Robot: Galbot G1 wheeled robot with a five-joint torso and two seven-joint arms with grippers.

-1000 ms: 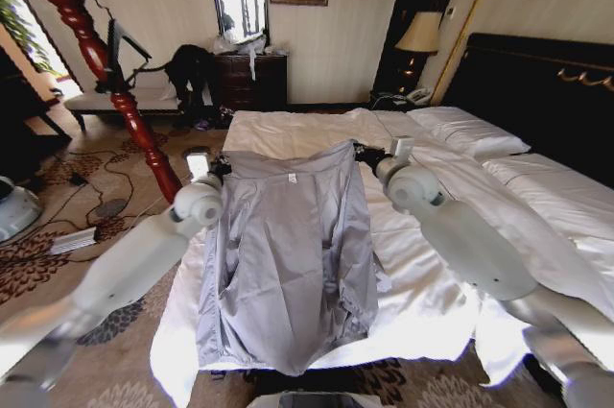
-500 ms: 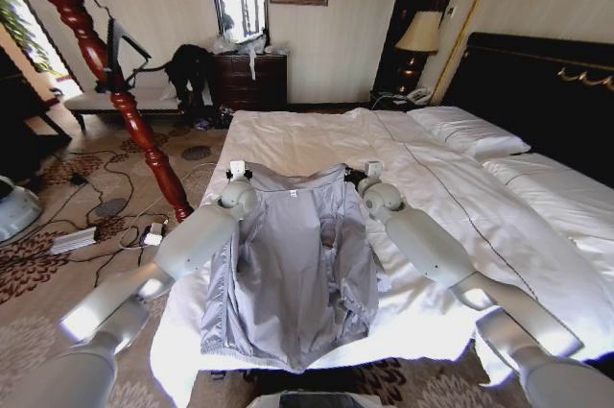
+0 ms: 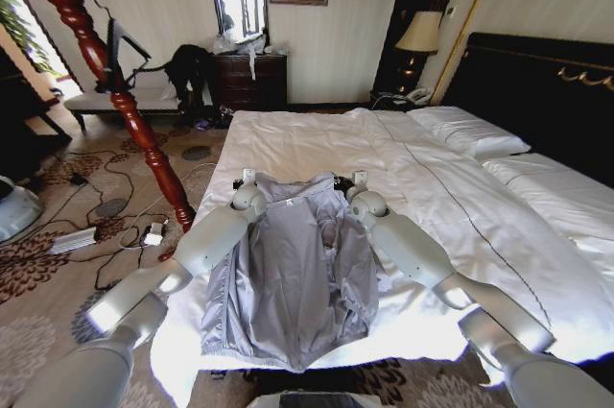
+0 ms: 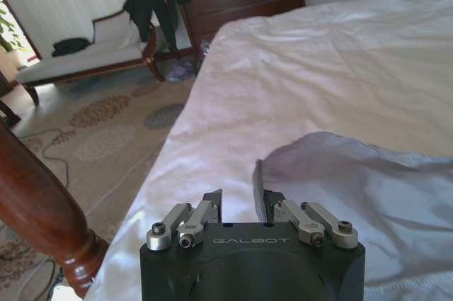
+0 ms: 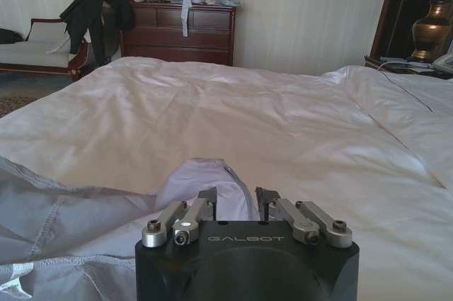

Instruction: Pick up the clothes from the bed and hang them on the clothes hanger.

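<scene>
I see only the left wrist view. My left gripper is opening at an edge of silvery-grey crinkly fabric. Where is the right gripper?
Observer: The right gripper is at the other collar corner of the silvery-grey crinkly jacket, opening to let it go.
Operator: Does the jacket hang in the air?
Observer: Mostly not. It lies spread on the wide white bed, with its hem at the near edge.
</scene>
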